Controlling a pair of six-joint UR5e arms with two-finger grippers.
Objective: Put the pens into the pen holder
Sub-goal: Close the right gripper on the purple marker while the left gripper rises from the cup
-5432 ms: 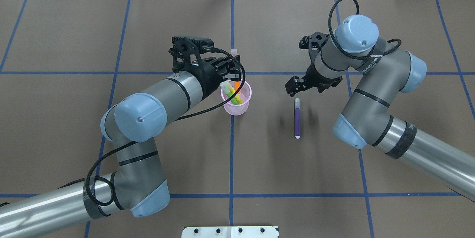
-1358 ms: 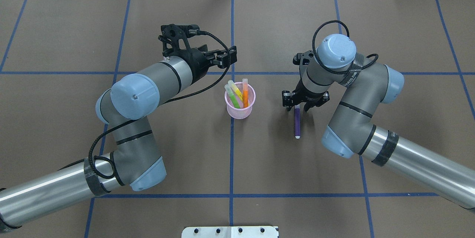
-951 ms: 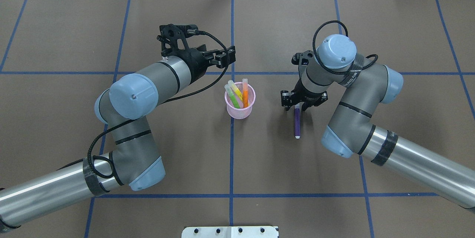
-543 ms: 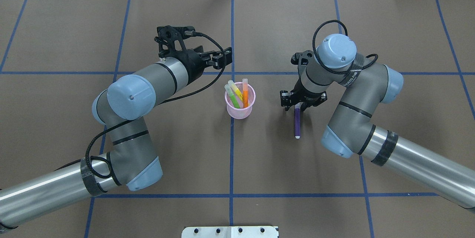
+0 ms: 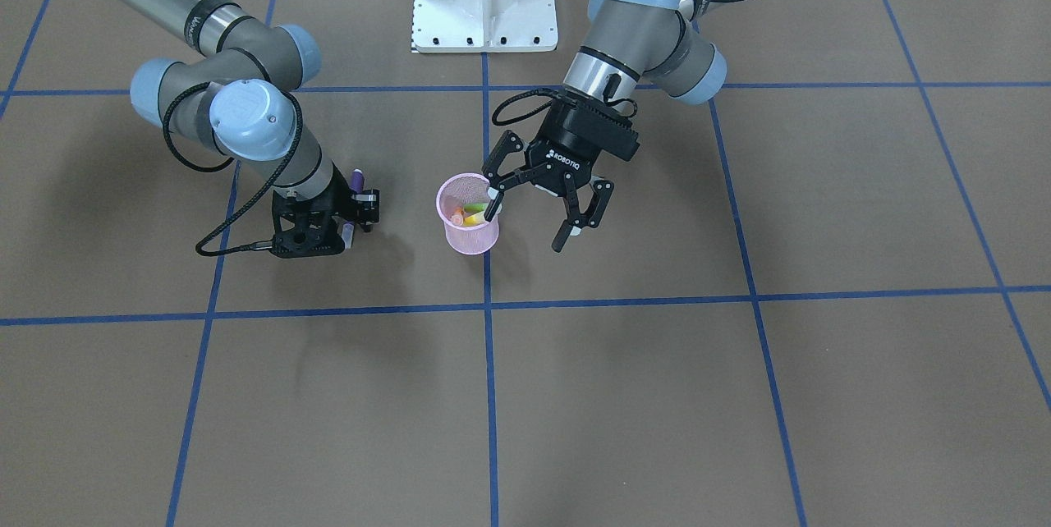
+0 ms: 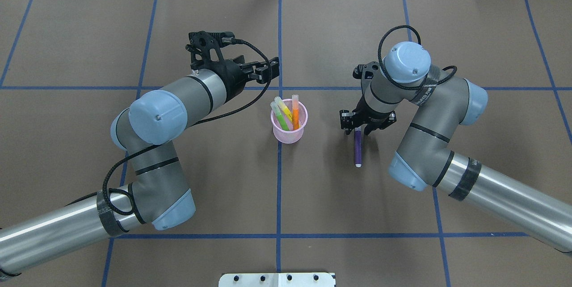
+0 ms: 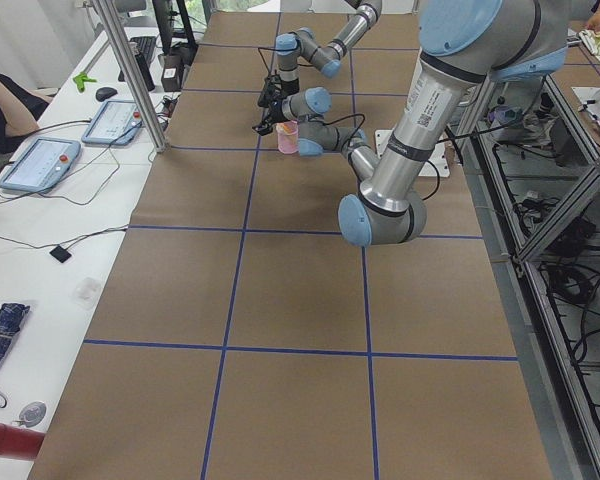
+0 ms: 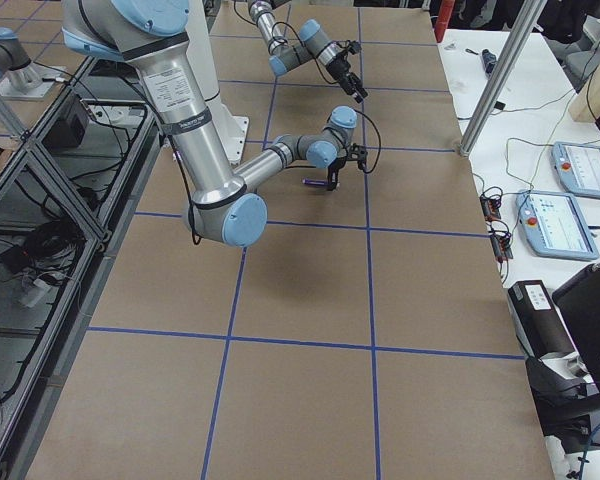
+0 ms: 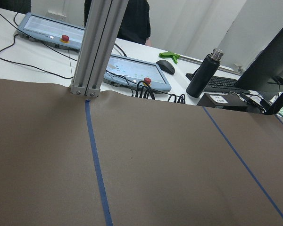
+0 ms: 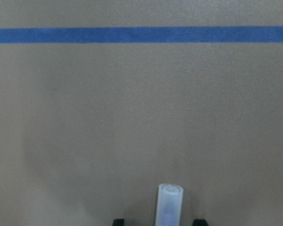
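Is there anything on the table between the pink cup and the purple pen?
No. The overhead view shows only bare brown table between pink cup and purple pen.

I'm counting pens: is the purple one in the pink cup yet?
Not yet, it's out. The purple pen lies flat on the table, apart from the cup.

Pen holder: you have a small, round, translucent pink wire-mesh cup (image 6: 290, 137) standing upright at the middle of the table (image 6: 232, 179).
Pens in it: a green marker (image 6: 280, 119), a yellow marker (image 6: 284, 109) and an orange marker (image 6: 295, 107) lean inside, pale caps above the rim.
Last pen: your purple marker (image 6: 357, 150) lies flat, well apart on the cup's right.
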